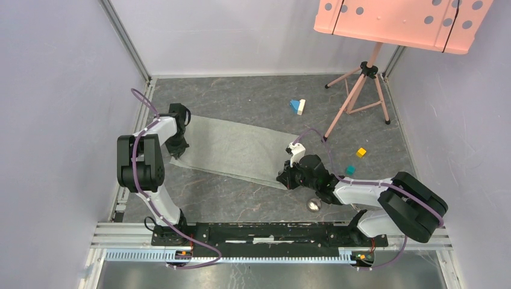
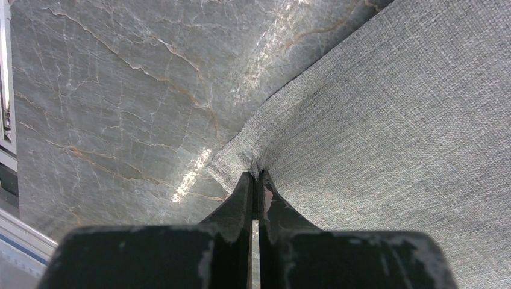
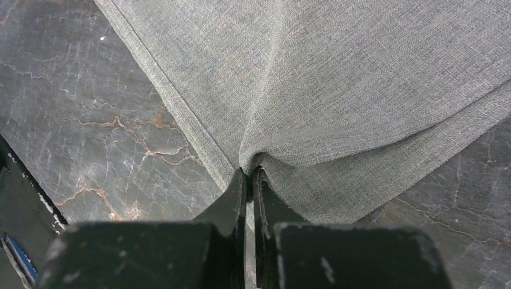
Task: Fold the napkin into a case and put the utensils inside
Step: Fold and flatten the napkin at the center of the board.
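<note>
The napkin (image 1: 232,150) lies as a long grey band slanting across the dark marbled counter (image 1: 253,99), running from the far left towards the near middle. The left end effector (image 1: 176,146) is at the band's left end; in the left wrist view its fingers are pressed together on the cloth's corner, which puckers up between them. The right end effector (image 1: 288,179) is at the band's near right end, and in the right wrist view its fingers are likewise pinched on the cloth, with creases fanning out from the grip and two layers of fabric showing there, one edge lying over the other. Just beside the right arm, nearer the bases, lies a shiny round metal piece (image 1: 313,205), apparently the spoon bowl of the utensils; whether the fork is there I cannot tell. A blue and white block pair (image 1: 297,106) sits beyond the napkin, while a yellow block (image 1: 361,152) and a teal block (image 1: 349,170) lie to the right. A pink perforated board (image 1: 401,21) stands on a tripod (image 1: 361,90) at the far right.
</note>
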Motion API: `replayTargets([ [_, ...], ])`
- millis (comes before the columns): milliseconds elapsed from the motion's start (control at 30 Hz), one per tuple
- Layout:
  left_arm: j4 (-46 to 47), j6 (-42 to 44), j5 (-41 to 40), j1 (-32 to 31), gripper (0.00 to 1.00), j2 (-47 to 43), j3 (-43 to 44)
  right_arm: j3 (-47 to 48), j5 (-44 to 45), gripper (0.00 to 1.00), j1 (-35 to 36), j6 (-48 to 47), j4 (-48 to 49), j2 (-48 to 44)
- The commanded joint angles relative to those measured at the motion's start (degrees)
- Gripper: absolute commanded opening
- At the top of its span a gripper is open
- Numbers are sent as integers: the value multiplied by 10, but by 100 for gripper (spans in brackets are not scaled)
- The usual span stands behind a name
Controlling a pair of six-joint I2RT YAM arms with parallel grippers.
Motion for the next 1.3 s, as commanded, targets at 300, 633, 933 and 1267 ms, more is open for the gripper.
replayTargets([
  [300,1,-25,-1,13,2,10,31,15,12,4,13,8,2,7],
  [633,-2,-25,-16,19,2,-2,18,16,15,5,14,6,2,17],
  [933,-13,-29,-14,19,3,10,20,17,17,5,15,3,6,27],
  [1267,-18,-34,-25,20,10,7,19,19,15,5,15,1,5,27],
])
